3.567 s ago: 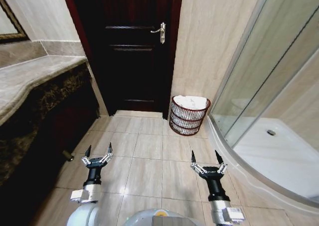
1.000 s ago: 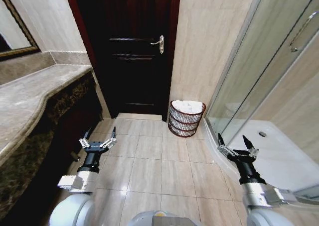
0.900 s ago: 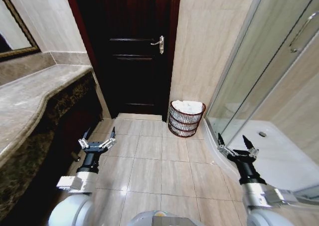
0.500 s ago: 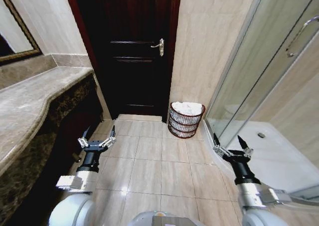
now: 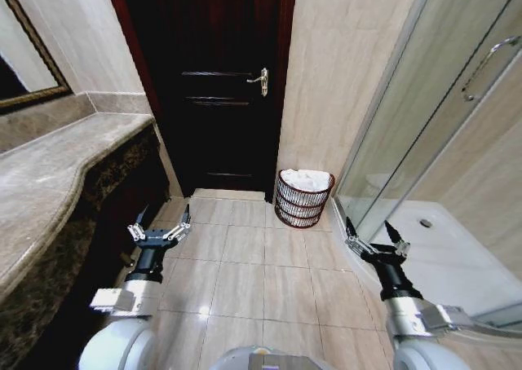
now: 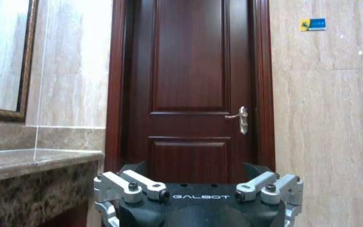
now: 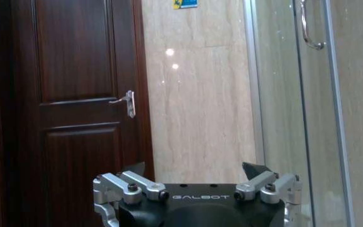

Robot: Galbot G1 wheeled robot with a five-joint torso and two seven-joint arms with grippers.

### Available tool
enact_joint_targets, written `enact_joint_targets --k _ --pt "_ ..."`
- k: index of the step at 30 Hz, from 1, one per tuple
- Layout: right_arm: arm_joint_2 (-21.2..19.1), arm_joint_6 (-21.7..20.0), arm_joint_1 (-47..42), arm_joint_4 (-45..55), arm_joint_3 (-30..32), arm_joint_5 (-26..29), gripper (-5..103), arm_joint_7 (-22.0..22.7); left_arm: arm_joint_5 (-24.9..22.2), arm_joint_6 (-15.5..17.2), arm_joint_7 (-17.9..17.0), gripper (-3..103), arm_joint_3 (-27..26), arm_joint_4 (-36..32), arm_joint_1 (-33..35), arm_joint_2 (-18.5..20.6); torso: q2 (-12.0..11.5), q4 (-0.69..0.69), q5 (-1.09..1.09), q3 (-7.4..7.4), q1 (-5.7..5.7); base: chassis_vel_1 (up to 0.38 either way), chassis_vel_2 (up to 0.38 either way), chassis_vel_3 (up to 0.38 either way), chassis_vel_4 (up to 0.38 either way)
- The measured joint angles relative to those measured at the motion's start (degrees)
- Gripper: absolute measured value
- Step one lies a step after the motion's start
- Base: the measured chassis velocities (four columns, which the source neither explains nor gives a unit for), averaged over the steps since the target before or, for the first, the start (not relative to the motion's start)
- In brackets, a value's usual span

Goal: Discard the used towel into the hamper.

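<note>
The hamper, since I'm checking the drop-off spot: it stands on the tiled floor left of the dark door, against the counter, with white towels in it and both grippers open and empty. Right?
Not quite. In the head view the hamper stands right of the dark door, against the beige wall beside the shower enclosure, not by the counter. The rest holds: white towels lie in it, and the left gripper and right gripper are open and empty.

Dark wooden door point(image 5: 222, 85) with lever handle point(image 5: 260, 80), marble counter point(image 5: 49, 166), glass shower enclosure point(image 5: 440, 134), tiled floor point(image 5: 245, 264)

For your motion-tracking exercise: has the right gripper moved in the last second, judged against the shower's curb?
No. The right gripper, open, has barely moved and is still over the shower curb.
</note>
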Motion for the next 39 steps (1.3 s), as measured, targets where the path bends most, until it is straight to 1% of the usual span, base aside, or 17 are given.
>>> enact_joint_targets --k 2,4,10,12,16,17,19,20,23,25,28,31,33,36,39 --pt "0.07 -0.14 -0.02 0.00 -0.03 -0.01 100 -0.13 0.55 0.00 -0.23 100 0.14 0.00 -0.11 0.00 0.40 0.00 0.00 0.23 0.16 0.000 0.000 0.000 0.000" --pt "0.10 -0.32 -0.04 0.01 -0.11 -0.14 100 -0.56 2.38 -0.85 -0.40 100 0.26 0.68 -0.34 -0.09 1.12 0.00 0.00 0.63 0.47 0.000 0.000 0.000 0.000" --pt "-0.35 -0.37 0.15 -0.70 -0.02 -0.36 100 -1.12 3.82 -1.57 -0.41 100 0.74 2.63 -0.47 -0.65 2.29 0.00 0.00 1.27 0.98 0.000 0.000 0.000 0.000" --pt "-0.49 0.05 0.19 -2.25 0.41 -0.34 100 -1.83 4.26 -2.74 -0.42 100 1.00 4.69 -0.72 -1.07 2.98 0.00 0.00 1.68 1.29 0.000 0.000 0.000 0.000" --pt "-0.41 1.03 -0.09 -3.72 0.69 -0.30 100 -2.60 4.34 -3.74 0.04 100 1.08 6.02 -0.58 -1.36 3.79 0.00 0.00 2.12 1.65 0.000 0.000 0.000 0.000" --pt "-0.28 1.63 -0.30 -4.44 0.66 -0.30 100 -2.85 4.50 -4.08 0.47 100 1.08 6.42 -0.34 -1.41 4.36 0.00 0.00 2.45 1.89 0.000 0.000 0.000 0.000" --pt "-0.24 1.75 -0.33 -4.58 0.64 -0.30 100 -2.89 4.54 -4.13 0.52 100 1.08 6.48 -0.31 -1.41 4.44 0.00 0.00 2.50 1.92 0.000 0.000 0.000 0.000" --pt "-0.09 2.25 -0.46 -5.09 0.51 -0.44 100 -3.07 4.65 -4.28 0.70 100 1.17 6.78 -0.21 -1.41 5.00 0.00 0.01 2.86 2.13 0.000 0.000 0.000 0.000" --pt "-0.04 2.55 -0.57 -5.37 0.35 -0.63 100 -3.09 4.88 -4.44 0.83 100 1.34 7.12 -0.19 -1.37 5.43 0.00 0.00 3.13 2.29 0.000 0.000 0.000 0.000" --pt "-0.01 3.04 -0.78 -5.58 0.12 -1.00 100 -3.09 5.04 -4.80 1.11 100 1.76 7.33 0.03 -1.44 6.12 0.00 0.00 3.53 2.58 0.000 0.000 0.000 0.000" --pt "0.00 3.14 -0.79 -5.74 0.08 -1.17 100 -2.95 5.05 -4.99 1.16 100 2.05 7.33 0.20 -1.52 6.65 0.00 0.00 3.82 2.81 0.000 0.000 0.000 0.000" --pt "0.00 3.41 -0.75 -6.44 0.10 -1.79 100 -2.63 5.06 -5.04 1.14 100 2.02 7.39 0.25 -1.58 7.68 0.00 0.00 4.40 3.25 0.000 0.000 0.000 0.000" --pt "0.00 3.46 -0.75 -6.55 0.11 -1.81 100 -2.54 5.06 -5.05 1.12 100 1.95 7.41 0.25 -1.60 7.88 0.00 0.00 4.52 3.34 0.000 0.000 0.000 0.000" --pt "0.08 3.95 -0.52 -7.08 0.55 -1.81 100 -1.54 5.04 -5.09 1.00 100 1.79 7.43 0.44 -1.62 8.88 0.00 0.00 5.08 3.78 0.000 0.000 0.000 0.000" --pt "-0.09 4.04 -0.39 -7.11 0.87 -1.78 100 -1.22 5.03 -5.10 1.00 100 1.79 7.42 0.53 -1.50 9.40 0.00 0.00 5.37 4.01 0.000 0.000 0.000 0.000"
